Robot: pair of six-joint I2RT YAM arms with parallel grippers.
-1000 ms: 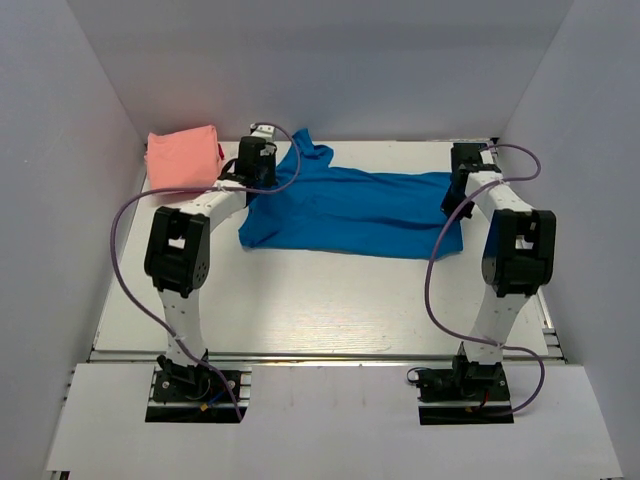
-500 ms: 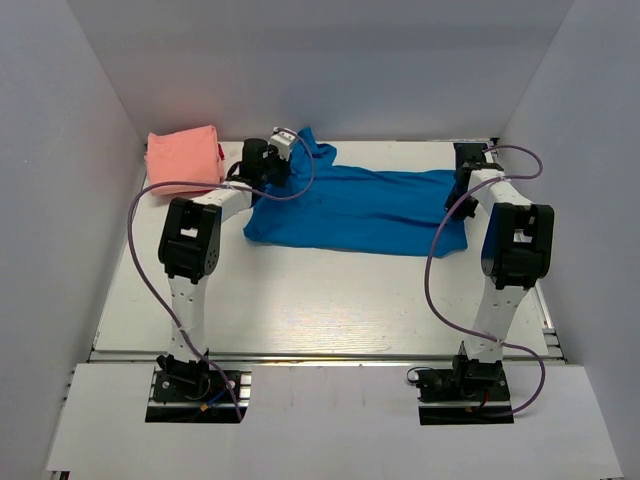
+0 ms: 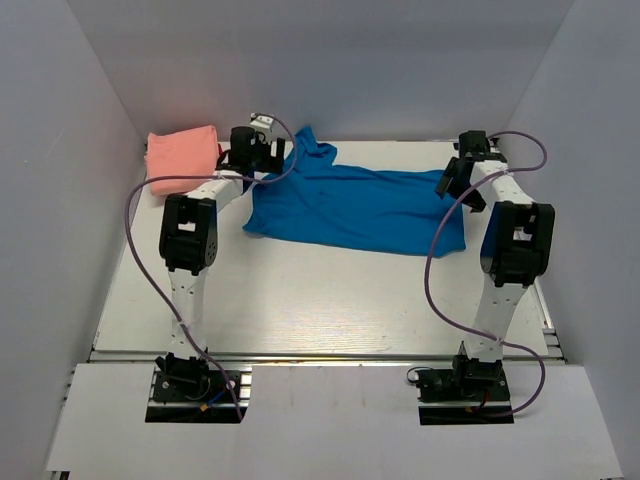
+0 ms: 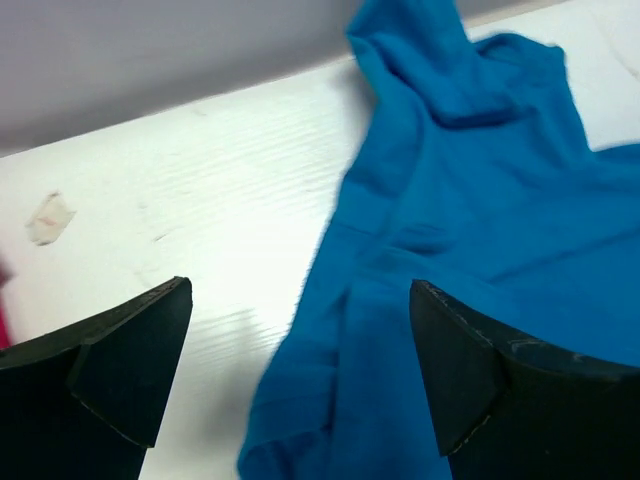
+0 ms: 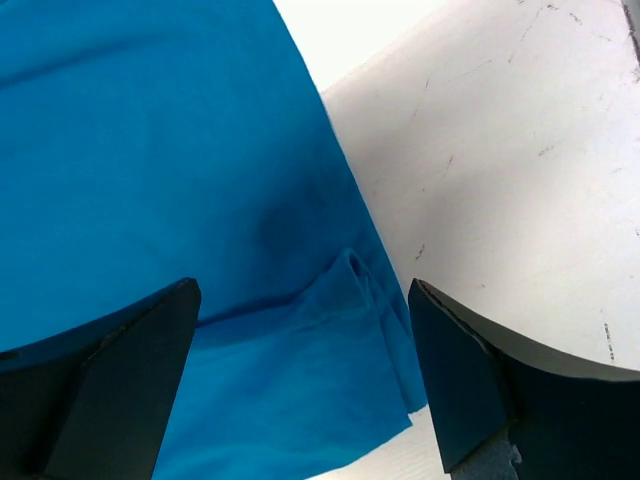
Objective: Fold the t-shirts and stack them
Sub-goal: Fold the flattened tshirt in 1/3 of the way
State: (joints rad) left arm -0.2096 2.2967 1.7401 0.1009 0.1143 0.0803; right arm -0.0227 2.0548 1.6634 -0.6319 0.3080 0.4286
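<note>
Blue t-shirt (image 3: 350,205) lies across the upper desk (image 3: 300,300), long axis left to right, one end under each spread, empty end effector, left (image 4: 298,300) and right (image 5: 300,300); salmon-pink t-shirt (image 3: 182,157) sits folded upper left.

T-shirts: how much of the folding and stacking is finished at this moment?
Done: the salmon-pink t-shirt sits folded in the far left corner. In hand: the blue t-shirt lies as a long band, seemingly part-folded; the left tool and right tool hang open over its ends, holding nothing. Left: finish folding the blue one and stack the two.
</note>
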